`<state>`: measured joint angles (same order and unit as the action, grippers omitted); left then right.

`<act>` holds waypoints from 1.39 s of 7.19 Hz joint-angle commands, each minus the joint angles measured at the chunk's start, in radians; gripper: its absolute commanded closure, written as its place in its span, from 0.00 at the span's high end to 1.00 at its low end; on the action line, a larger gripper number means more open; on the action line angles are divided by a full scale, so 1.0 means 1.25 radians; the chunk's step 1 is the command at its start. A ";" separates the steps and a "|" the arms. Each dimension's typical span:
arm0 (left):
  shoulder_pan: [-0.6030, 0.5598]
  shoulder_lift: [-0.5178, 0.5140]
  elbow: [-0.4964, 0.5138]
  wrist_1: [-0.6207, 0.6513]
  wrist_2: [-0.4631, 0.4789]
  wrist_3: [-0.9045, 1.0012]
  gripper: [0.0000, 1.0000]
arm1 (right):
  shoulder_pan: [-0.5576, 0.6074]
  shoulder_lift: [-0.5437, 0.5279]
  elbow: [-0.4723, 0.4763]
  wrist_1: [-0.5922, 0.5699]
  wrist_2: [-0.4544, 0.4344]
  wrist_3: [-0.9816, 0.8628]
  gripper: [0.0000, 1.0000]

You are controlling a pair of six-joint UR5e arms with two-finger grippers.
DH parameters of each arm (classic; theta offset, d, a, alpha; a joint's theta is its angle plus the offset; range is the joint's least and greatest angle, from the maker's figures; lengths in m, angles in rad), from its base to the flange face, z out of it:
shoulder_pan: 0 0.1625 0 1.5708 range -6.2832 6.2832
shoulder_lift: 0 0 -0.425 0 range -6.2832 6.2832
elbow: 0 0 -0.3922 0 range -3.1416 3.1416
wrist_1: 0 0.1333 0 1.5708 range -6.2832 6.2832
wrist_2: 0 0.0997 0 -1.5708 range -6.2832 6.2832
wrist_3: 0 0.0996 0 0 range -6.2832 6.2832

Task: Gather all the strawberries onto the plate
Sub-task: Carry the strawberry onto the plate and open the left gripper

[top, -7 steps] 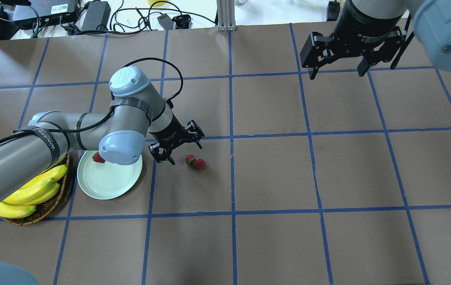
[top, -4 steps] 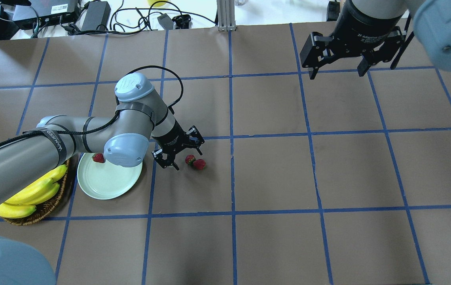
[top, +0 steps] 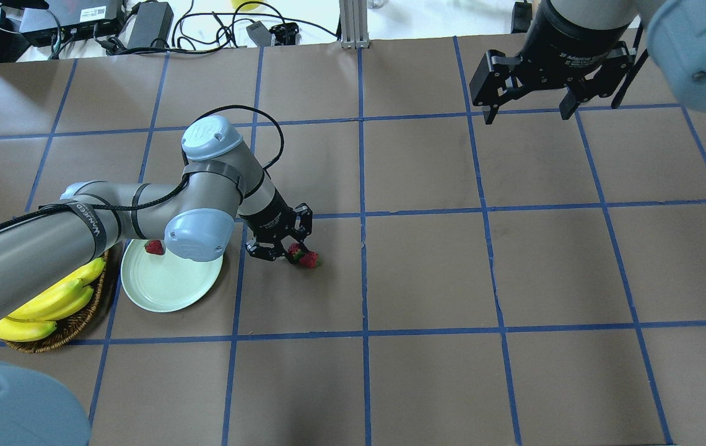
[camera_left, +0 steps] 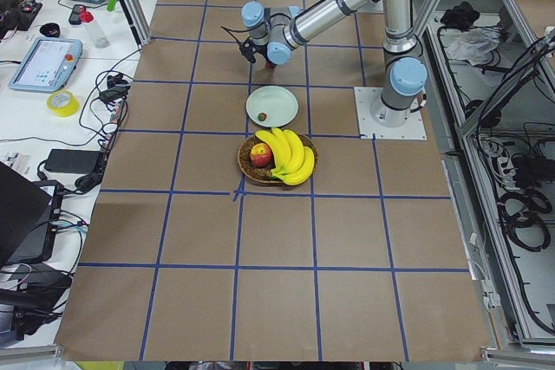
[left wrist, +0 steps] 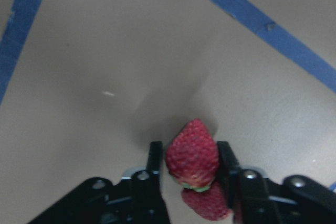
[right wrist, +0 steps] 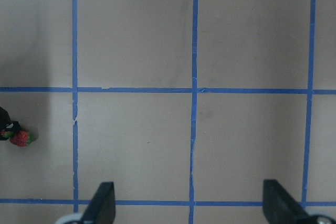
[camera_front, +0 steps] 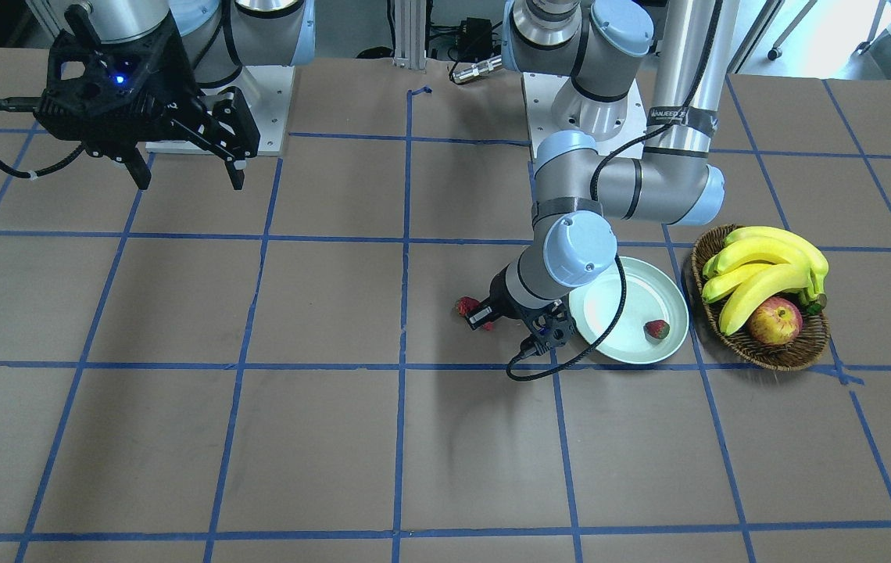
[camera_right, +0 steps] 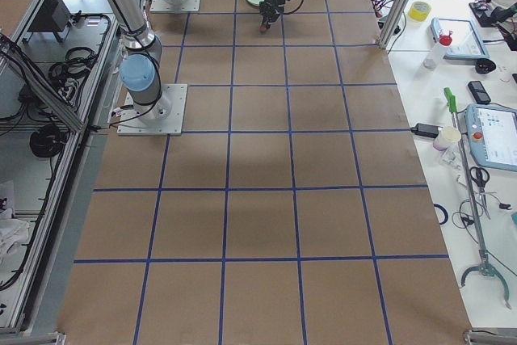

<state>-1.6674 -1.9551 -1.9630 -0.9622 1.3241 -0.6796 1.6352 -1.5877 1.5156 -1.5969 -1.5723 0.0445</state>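
Two strawberries lie touching on the brown table right of the plate [top: 167, 291]. My left gripper [top: 287, 249] is down over them, fingers [left wrist: 155, 156] pressed on both sides of the nearer strawberry [left wrist: 192, 153], which rests on the table. The second strawberry [top: 310, 260] lies just beyond it and shows lower in the left wrist view [left wrist: 207, 205]. A third strawberry [top: 154, 248] sits inside the pale green plate [camera_front: 625, 305] near its rim. My right gripper [top: 523, 114] hangs open and empty far off at the table's back right.
A wicker basket [camera_front: 774, 356] with bananas [camera_front: 766, 266] and an apple [camera_front: 774, 320] stands against the plate's outer side. My left arm's wrist [top: 198, 232] hangs over the plate's edge. Cables and power bricks [top: 148, 25] lie beyond the far edge.
My left gripper has moved down onto the pair of strawberries, and its fingers have narrowed around the nearer one. The right arm has not moved.
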 commanded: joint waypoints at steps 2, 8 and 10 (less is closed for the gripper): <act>0.007 0.026 0.129 -0.085 0.078 0.023 0.00 | 0.000 0.000 0.000 0.000 -0.001 0.000 1.00; 0.183 0.052 0.142 -0.270 0.374 0.390 0.00 | 0.000 0.000 0.000 0.000 -0.001 0.000 1.00; 0.200 0.035 0.114 -0.256 0.368 0.414 0.00 | 0.000 0.000 0.000 0.000 -0.001 0.000 1.00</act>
<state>-1.4306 -1.9035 -1.7963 -1.2937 1.7858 -0.1786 1.6352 -1.5876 1.5156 -1.5968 -1.5739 0.0445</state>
